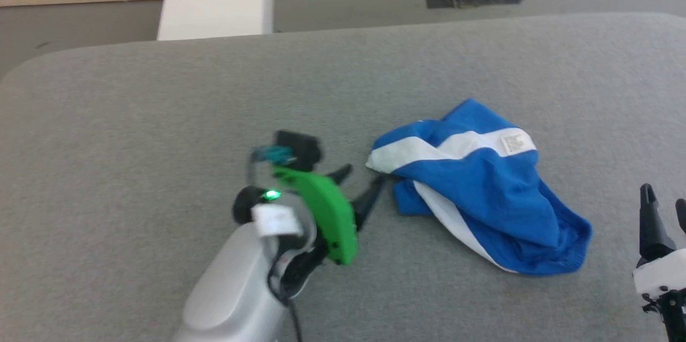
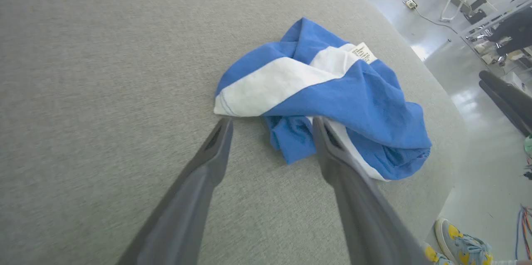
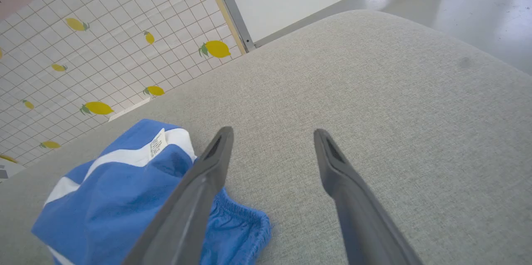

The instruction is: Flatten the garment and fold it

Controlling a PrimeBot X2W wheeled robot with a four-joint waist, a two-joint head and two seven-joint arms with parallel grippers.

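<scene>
While the garment point(image 1: 482, 186) lies bunched in a loose heap on the grey fabric-covered table point(image 1: 161, 117), right of centre in the head view, it is gripped by neither gripper. Bright blue cloth is crossed by a broad white stripe point(image 1: 407, 151) running from the heap's left edge toward its upper right, where a small white label point(image 1: 517, 142) is exposed. A gathered blue edge point(image 1: 576, 248) is seen at the lower right of the heap.

The left gripper point(image 1: 363, 176) is seen at centre frame in the head view, its fingers pointed right toward the garment's left edge. Its jaws are spread wide apart with nothing between them. In the left wrist view, one fingertip point(image 2: 224, 128) is seen on bare table just below the end of the white stripe, and the other is seen against a lower blue fold; whether cloth is touched cannot be determined.

The right gripper point(image 1: 664, 196) is seen at the lower right edge of the head view, apart from the garment. Its jaws are likewise parted and empty. In the right wrist view, the garment is seen at the lower left, partly behind one finger point(image 3: 199, 190).

A yellow-and-grey shoe point(image 2: 461, 242) is seen on the floor at the lower right of the left wrist view.
</scene>
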